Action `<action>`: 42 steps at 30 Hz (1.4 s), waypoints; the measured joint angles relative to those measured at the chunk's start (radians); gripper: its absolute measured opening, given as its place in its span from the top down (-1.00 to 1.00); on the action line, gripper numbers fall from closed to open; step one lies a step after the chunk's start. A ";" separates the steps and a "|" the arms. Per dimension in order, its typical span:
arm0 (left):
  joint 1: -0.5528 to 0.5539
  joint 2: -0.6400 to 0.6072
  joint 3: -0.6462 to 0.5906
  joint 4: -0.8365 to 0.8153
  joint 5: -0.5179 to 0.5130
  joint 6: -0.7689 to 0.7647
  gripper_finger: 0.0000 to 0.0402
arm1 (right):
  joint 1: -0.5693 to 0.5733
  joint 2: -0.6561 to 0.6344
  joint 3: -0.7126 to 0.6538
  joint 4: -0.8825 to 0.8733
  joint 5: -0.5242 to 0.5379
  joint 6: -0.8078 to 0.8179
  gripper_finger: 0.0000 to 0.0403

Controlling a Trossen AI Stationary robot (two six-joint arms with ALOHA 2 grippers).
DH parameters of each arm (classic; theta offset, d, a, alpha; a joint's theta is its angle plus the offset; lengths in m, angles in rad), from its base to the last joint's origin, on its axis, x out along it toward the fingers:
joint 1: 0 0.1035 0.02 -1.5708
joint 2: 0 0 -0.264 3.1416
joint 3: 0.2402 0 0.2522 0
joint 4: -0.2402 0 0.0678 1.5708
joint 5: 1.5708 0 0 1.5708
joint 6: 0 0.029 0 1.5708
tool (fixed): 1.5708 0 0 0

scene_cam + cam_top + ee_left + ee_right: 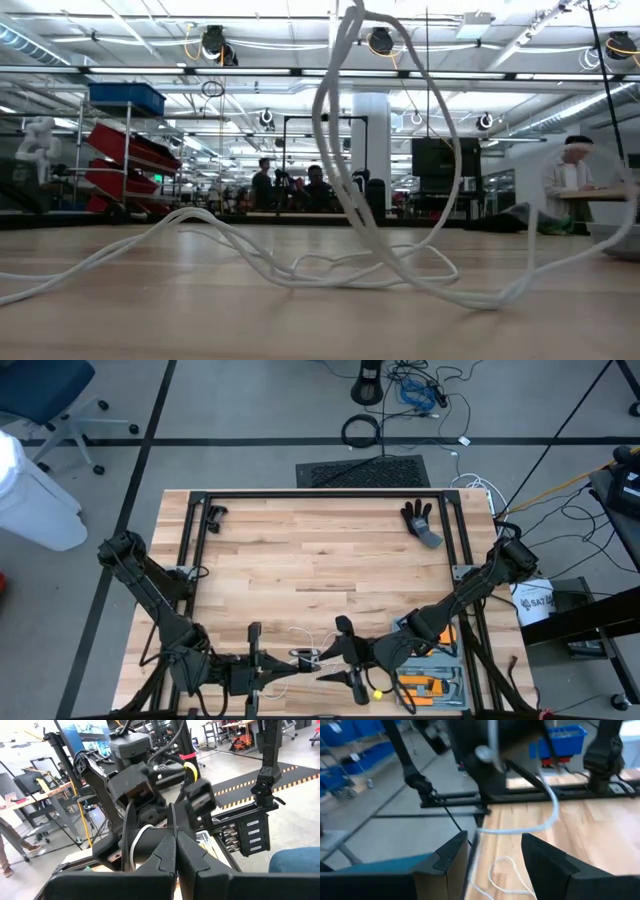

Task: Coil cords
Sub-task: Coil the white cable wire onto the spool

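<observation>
The left gripper [175, 851] is clenching on the black reel of the thin white cord [330, 255], which is trailing limp between the right gripper's [492, 852] released jaws; light and floppy, best pinched near the reel

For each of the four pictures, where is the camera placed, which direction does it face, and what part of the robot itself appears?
High view: above, facing straight down on the wooden table; both arms show, left gripper and right gripper meeting.
Low view: at tabletop height, facing the room; white cord looped up, no arm visible.
Left wrist view: behind the left arm's own shut jaws, facing the right arm.
Right wrist view: behind the right arm's own open jaws, facing the tabletop.
Shared: all four views show the white cord.
</observation>
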 joint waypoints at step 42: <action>-0.027 -0.011 0.001 0.035 -0.023 0.083 0.99 | -0.014 0.139 0.001 0.320 0.137 -0.183 0.03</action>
